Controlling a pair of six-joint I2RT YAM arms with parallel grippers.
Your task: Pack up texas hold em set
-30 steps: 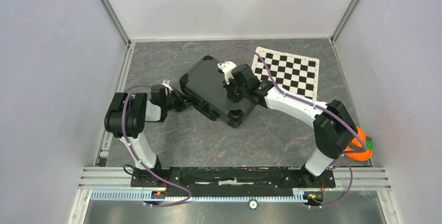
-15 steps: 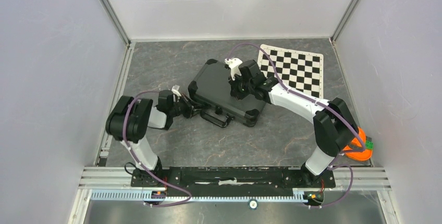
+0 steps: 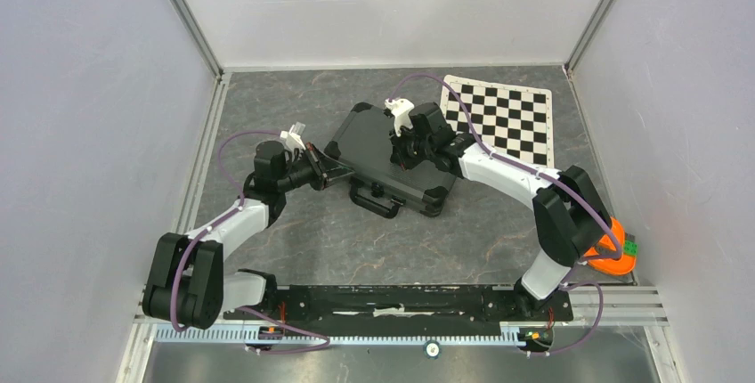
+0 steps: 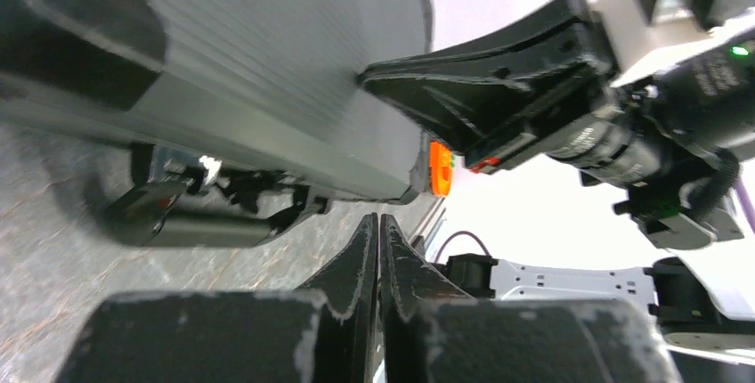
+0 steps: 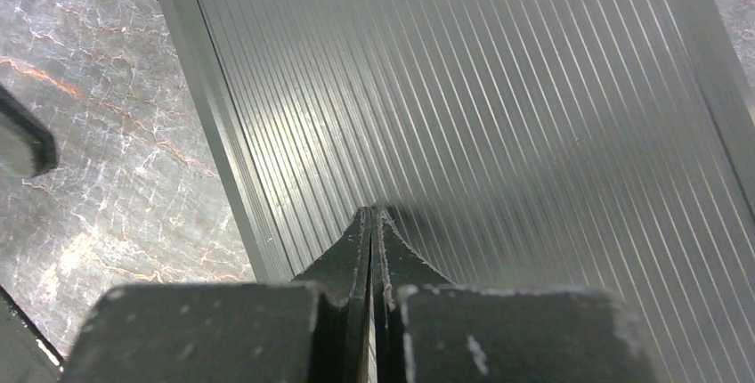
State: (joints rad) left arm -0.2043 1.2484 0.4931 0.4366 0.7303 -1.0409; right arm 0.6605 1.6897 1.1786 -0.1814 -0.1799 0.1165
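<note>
Case (image 3: pixel 369 156), one, lid down; chequered mat (image 3: pixel 503 120), one.

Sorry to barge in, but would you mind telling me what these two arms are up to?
They are packing a poker set. The black case lies closed on the table. The right gripper, shut, has its tips on the ribbed lid, apparently pressing down. The left gripper, also shut and empty, sits low by the case's left corner, near the handle.

Ribbed case (image 5: pixel 490 89) shows dull metallic sheen on a matt, marble-veined table (image 5: pixel 89 89).
</note>
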